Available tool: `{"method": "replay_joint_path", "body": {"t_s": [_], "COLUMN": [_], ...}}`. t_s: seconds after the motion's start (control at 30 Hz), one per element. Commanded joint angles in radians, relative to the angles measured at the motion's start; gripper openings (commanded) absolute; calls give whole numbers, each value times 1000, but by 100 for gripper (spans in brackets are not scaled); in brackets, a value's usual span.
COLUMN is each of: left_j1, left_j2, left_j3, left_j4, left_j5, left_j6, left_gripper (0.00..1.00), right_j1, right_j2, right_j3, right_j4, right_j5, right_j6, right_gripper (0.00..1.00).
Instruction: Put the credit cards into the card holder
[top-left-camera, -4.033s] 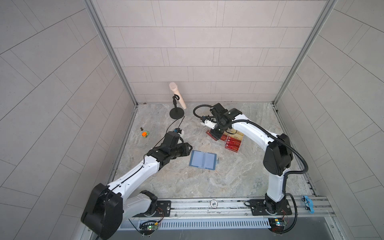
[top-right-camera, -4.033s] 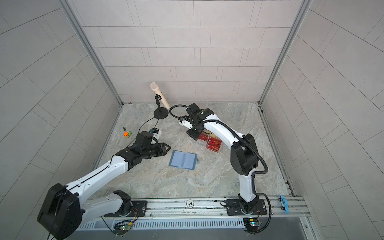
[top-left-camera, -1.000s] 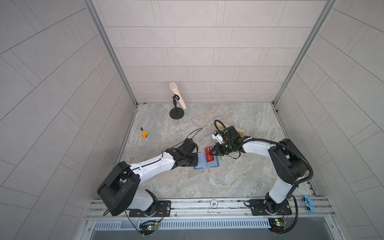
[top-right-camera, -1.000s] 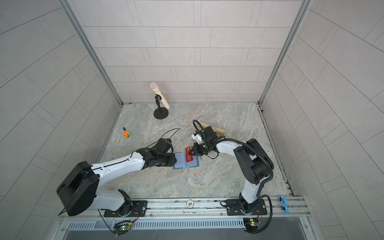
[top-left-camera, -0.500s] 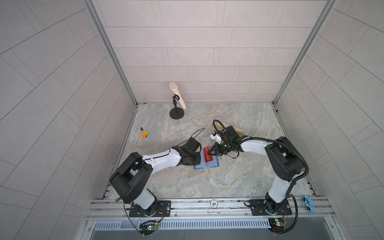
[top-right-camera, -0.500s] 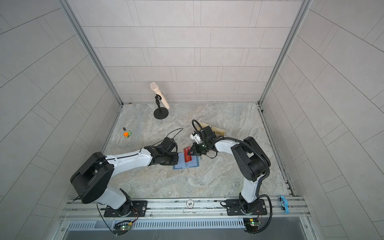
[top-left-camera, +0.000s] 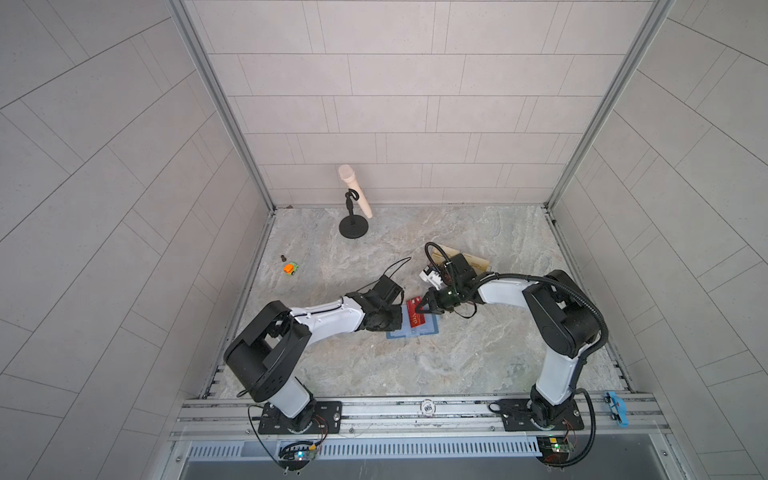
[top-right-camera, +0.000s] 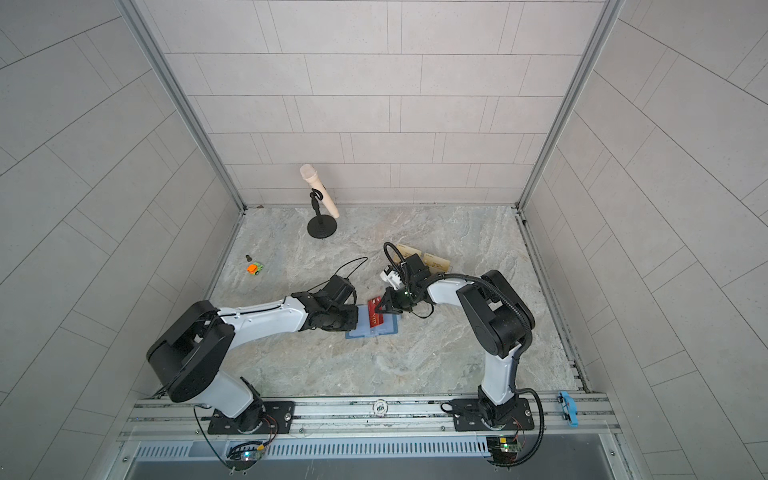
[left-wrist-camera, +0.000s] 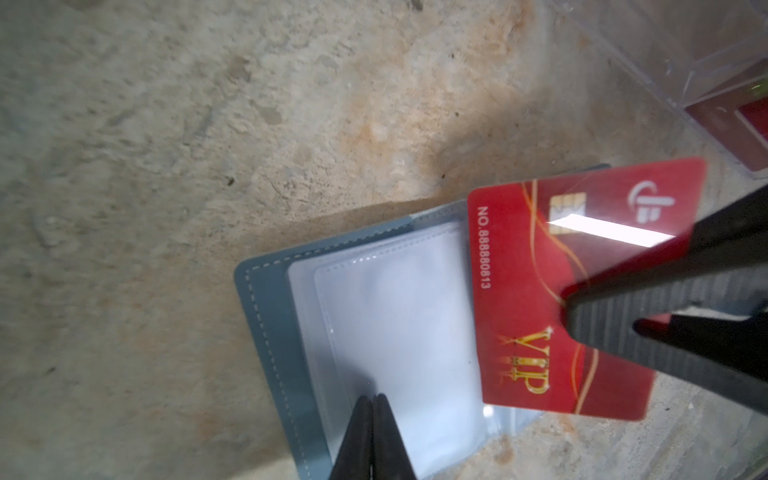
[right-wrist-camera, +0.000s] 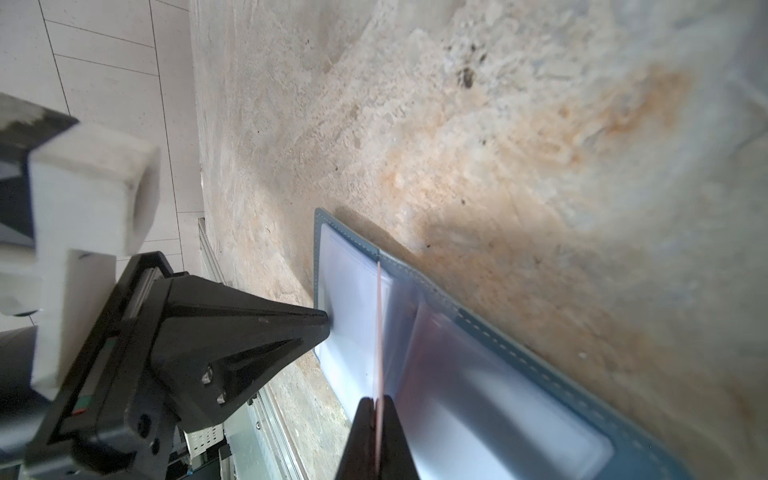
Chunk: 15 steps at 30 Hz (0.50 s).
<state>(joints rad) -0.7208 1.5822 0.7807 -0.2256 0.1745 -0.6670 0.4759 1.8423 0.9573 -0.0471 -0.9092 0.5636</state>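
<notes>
The right gripper (right-wrist-camera: 376, 402), clamped on a red credit card (left-wrist-camera: 552, 291) above the open card holder (left-wrist-camera: 270, 332) on the table (left-wrist-camera: 166, 124), should lower it edge-first into a clear sleeve (left-wrist-camera: 395, 311) while the closed left gripper (left-wrist-camera: 374, 406) pins the holder

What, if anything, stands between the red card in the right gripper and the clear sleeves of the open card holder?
Nothing visible does. The right gripper holds the credit card with its free edge at the clear sleeves of the card holder. The shut left gripper sits at the sleeves' outer edge, beside the card, not under it.
</notes>
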Motion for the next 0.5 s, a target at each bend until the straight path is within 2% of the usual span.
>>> {"method": "replay_joint_path", "body": {"t_s": [0.0,0.47], "left_j1": [-2,2], "left_j2": [0,-10], "left_j3": [-25,-60], "left_j4": [-11,6], "left_j5": [-19,-15], "left_j6": [21,14], "left_gripper": [7,4], "right_j1": [-6,-8], "right_j2": [10,11], "right_j3": [-4,-54], "right_j4": [38,107], "right_j5": [-12,-26], "right_j6": [20,92], "right_gripper": [0,0]}}
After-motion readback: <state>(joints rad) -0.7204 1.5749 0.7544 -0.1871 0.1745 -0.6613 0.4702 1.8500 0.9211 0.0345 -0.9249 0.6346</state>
